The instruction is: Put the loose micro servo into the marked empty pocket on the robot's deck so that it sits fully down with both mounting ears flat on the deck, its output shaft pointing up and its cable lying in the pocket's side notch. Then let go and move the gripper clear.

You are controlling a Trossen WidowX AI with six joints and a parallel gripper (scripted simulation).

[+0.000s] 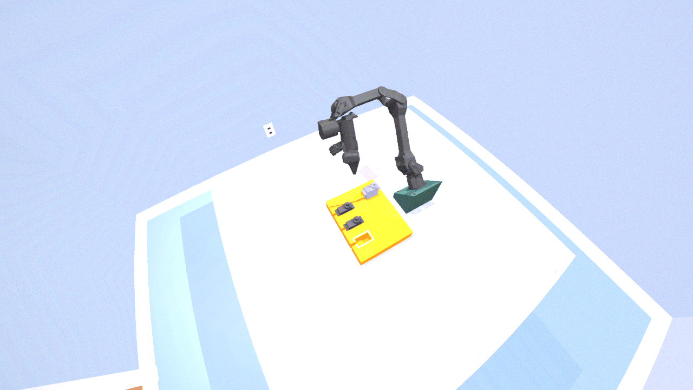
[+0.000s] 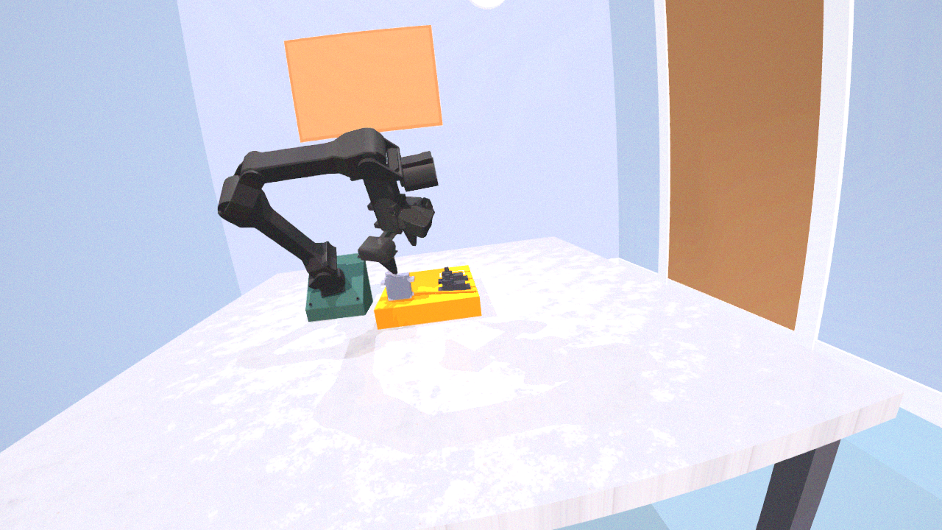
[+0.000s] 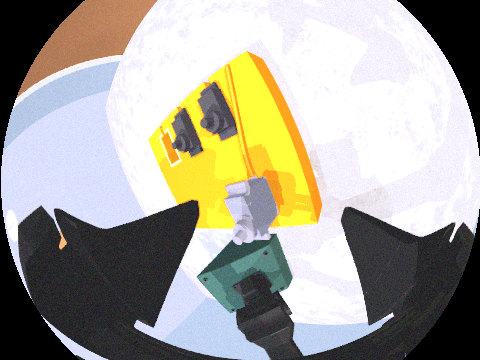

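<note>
Claw hovering spread wide over the loose servo

In the exterior view, the green base (image 2: pixel 337 290) is sitting on the bench (image 2: pixel 527 395) at left; the claw (image 2: pixel 402 253) is hanging released and gripping nothing, just above the pale servo (image 2: pixel 397 286). The servo is standing on the yellow deck (image 2: pixel 427 309) at its base-side corner. Further right, two dark servos (image 2: pixel 455 279) are sitting in pockets. From above, the marked pocket (image 1: pixel 363 238) is lying unfilled at the deck's far end.

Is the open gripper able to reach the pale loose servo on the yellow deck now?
Probably yes. The gripper is open and empty above the servo, which stands alone at the deck's near corner. Nothing lies between them.
</note>
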